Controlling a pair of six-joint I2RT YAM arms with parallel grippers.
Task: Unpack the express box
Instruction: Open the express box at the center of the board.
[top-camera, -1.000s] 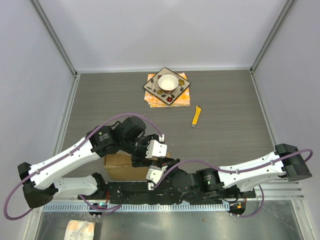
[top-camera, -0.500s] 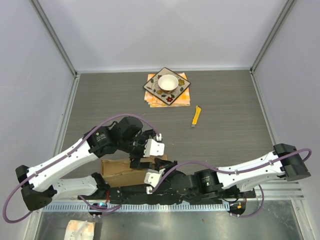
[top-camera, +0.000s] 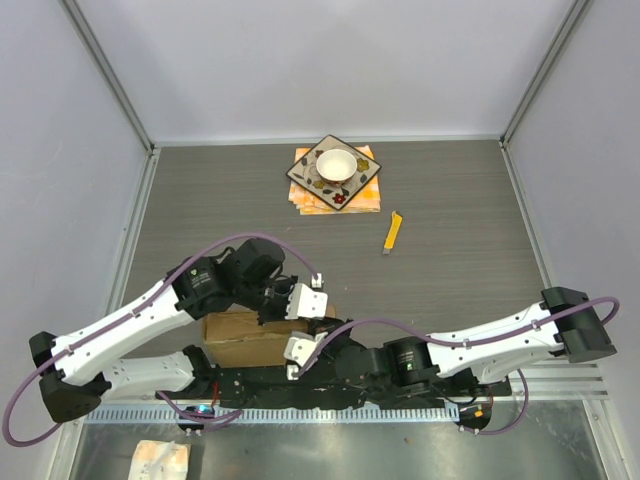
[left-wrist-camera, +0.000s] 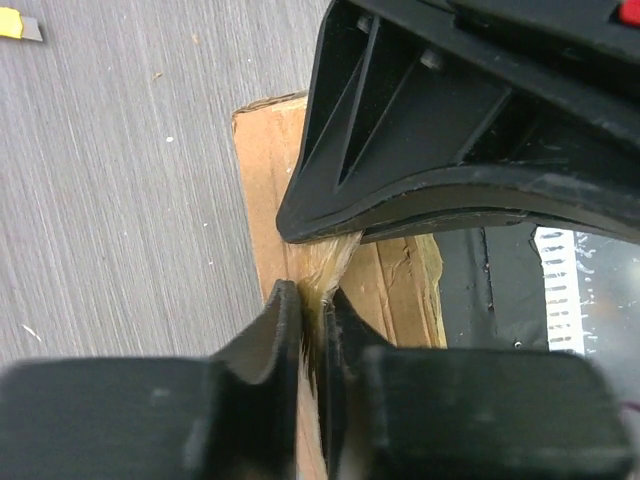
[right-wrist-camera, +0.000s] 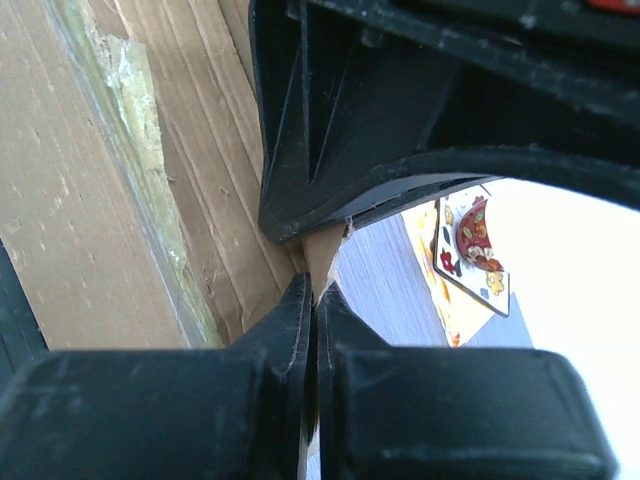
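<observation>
The express box (top-camera: 238, 337), plain brown cardboard, lies at the table's near edge between my two arms. From the left, my left gripper (top-camera: 298, 318) reaches over its right end. In the left wrist view this gripper (left-wrist-camera: 312, 300) is shut on a yellowish strip of tape that lifts off the box (left-wrist-camera: 268, 180). My right gripper (top-camera: 312, 336) meets it from the near side. In the right wrist view that gripper (right-wrist-camera: 315, 290) is shut on a thin cardboard flap edge of the box (right-wrist-camera: 90, 190). The two grippers nearly touch. The box's contents are hidden.
An orange-patterned square plate (top-camera: 334, 174) holding a white bowl sits at the far middle of the table. A yellow utility knife (top-camera: 393, 232) lies right of centre. The arm bases and a metal rail (top-camera: 330, 412) run directly in front of the box's near side.
My left gripper spread wide, then shut on the tape strip. Both grippers and the box's right end shifted slightly left and toward the near edge.
</observation>
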